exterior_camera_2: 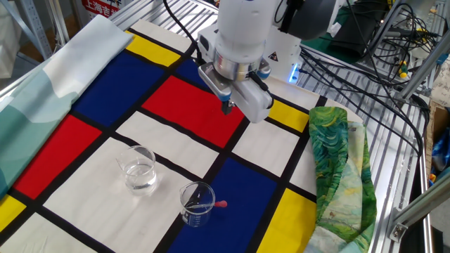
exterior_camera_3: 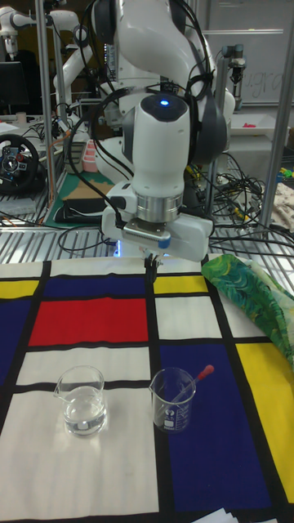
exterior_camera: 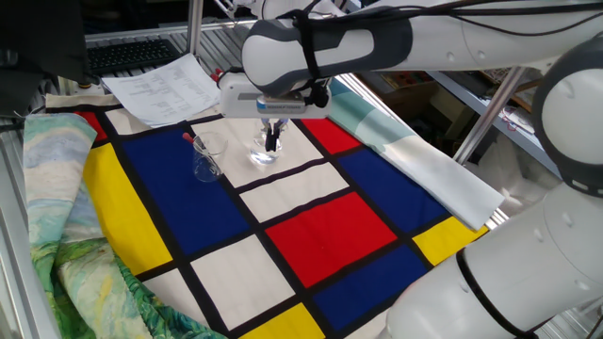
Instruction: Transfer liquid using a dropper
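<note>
The dropper [exterior_camera_3: 193, 382] leans inside the small clear beaker [exterior_camera_3: 173, 399], its red bulb [exterior_camera_2: 221, 204] poking over the rim. The same beaker [exterior_camera: 205, 166] stands on a blue square. A rounder glass [exterior_camera_3: 83, 400] sits beside it on a white square, roughly half full of clear liquid [exterior_camera_3: 84, 422]. My gripper [exterior_camera_3: 151, 265] hangs above the cloth, well behind both glasses and nearer the robot base, fingers shut and empty. It shows as the gripper [exterior_camera_2: 226, 107] over the red square. From the opposite side the gripper [exterior_camera: 272, 139] overlaps the rounder glass [exterior_camera: 267, 153].
A chequered cloth [exterior_camera_2: 176, 133] of red, blue, yellow and white squares covers the table. A green patterned cloth [exterior_camera_2: 337, 169] lies bunched at one side, a pale teal cloth [exterior_camera_2: 49, 84] at the other. Papers [exterior_camera: 165, 87] rest at a far corner. Cables [exterior_camera_2: 373, 63] run near the base.
</note>
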